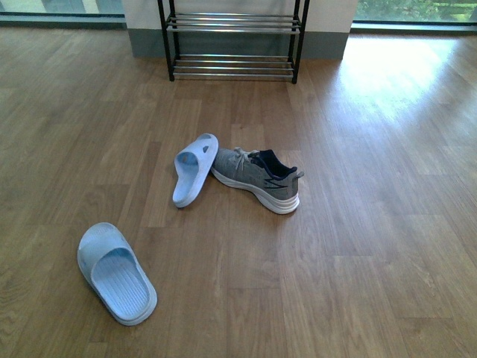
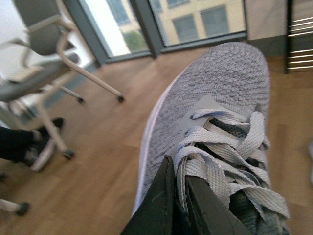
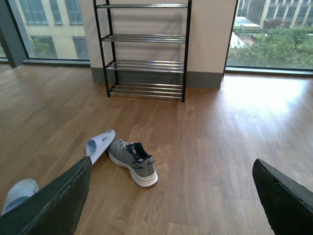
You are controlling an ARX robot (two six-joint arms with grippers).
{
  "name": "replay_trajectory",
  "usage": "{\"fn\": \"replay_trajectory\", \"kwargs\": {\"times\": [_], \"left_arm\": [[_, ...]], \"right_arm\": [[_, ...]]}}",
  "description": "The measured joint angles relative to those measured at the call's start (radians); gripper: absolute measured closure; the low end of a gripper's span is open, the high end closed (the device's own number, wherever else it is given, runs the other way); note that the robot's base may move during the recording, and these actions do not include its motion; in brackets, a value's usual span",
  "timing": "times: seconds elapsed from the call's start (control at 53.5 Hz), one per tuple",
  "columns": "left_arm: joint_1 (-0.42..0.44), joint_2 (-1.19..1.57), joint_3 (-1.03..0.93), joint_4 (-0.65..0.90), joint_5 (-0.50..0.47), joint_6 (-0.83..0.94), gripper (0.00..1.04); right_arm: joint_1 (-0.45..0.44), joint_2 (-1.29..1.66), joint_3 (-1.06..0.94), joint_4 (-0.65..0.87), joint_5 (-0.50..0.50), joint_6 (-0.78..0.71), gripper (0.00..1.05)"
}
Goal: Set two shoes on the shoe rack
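One grey sneaker (image 2: 215, 112) fills the left wrist view, held above the wood floor. My left gripper (image 2: 178, 183) is shut on its laces and tongue, toe pointing away. The other grey sneaker (image 1: 257, 177) (image 3: 133, 161) lies on the floor in mid-room, white sole toward the right, its toe touching a slipper. The black shoe rack (image 1: 232, 41) (image 3: 145, 51) with silver bars stands against the far wall, nothing on its tiers that show. My right gripper (image 3: 171, 196) hangs open well above the floor, nothing between its fingers (image 3: 54, 205). Neither arm shows in the front view.
A light blue slipper (image 1: 195, 168) (image 3: 99, 144) leans beside the sneaker. Another slipper (image 1: 115, 274) (image 3: 18, 193) lies nearer, to the left. Office chairs on castors (image 2: 49, 58) and a person's dark shoe (image 2: 29, 142) stand off to the left by the windows.
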Motion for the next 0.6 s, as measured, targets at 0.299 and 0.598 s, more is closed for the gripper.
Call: {"fn": "replay_trajectory", "kwargs": {"times": [0.299,0.598], "left_arm": [[0.008,0.038,0.105,-1.089,0.182,-1.039,1.03],[-0.102,-0.005,0.285,-1.624,-0.097,-1.304,1.03]], "right_arm": [[0.0,0.0,0.0,0.0,-0.001,0.0,0.09],[0.0,0.0,0.0,0.0,0.0,0.0,0.09]]}}
